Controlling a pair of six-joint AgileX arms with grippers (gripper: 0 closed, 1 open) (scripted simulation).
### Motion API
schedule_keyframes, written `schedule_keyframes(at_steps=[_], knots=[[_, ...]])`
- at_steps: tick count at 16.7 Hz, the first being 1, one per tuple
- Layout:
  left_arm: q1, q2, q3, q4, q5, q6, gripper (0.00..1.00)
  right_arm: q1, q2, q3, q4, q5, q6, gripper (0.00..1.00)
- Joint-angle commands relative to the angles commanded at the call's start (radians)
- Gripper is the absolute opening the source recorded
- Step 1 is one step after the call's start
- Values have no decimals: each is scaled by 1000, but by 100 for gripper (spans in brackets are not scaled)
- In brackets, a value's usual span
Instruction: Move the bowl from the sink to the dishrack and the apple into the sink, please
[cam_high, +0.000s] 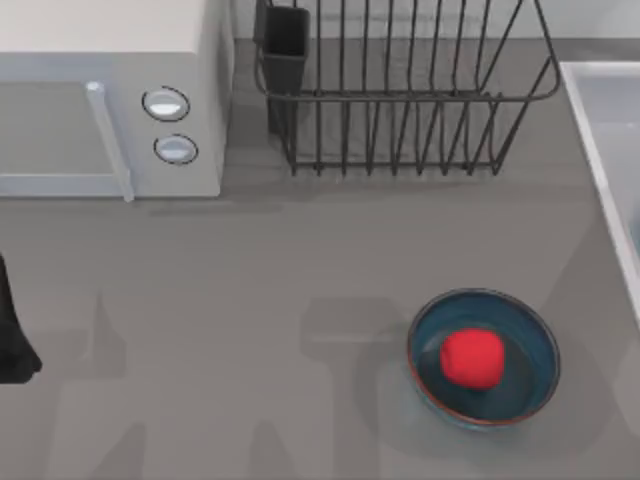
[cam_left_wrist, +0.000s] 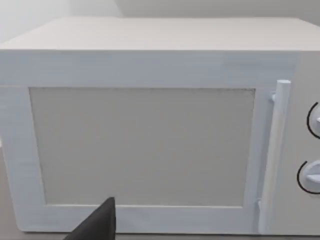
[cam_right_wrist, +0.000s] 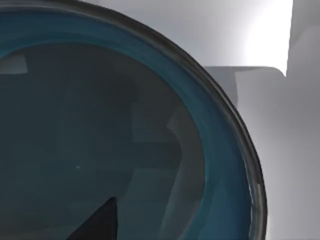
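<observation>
A red apple (cam_high: 472, 358) lies inside a teal bowl (cam_high: 528, 338) standing on the grey counter at the front right. The black wire dishrack (cam_high: 400, 100) stands at the back, holding nothing, with its dark cutlery cup (cam_high: 286, 45) at its left corner. The pale sink (cam_high: 612, 130) runs along the right edge. In the right wrist view a second teal bowl (cam_right_wrist: 100, 125) sits very close under my right gripper (cam_right_wrist: 100, 224), with pale sink walls (cam_right_wrist: 280, 150) behind it. My left arm (cam_high: 10, 335) stays parked at the left edge, its gripper (cam_left_wrist: 100, 227) facing the microwave.
A white microwave (cam_high: 100, 100) with two round knobs (cam_high: 166, 104) fills the back left, its door (cam_left_wrist: 145, 145) shut and its handle (cam_left_wrist: 275, 150) upright. Open grey counter (cam_high: 250, 300) lies between the microwave, the dishrack and the bowl with the apple.
</observation>
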Motion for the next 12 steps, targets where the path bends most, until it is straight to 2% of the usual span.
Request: schedule_keyframes(at_steps=[7,12], knots=[[0,0,0,0,0,0,100,1,41,-35,68,1,1,100],[0,0,0,0,0,0,100,1,41,-35,68,1,1,62]])
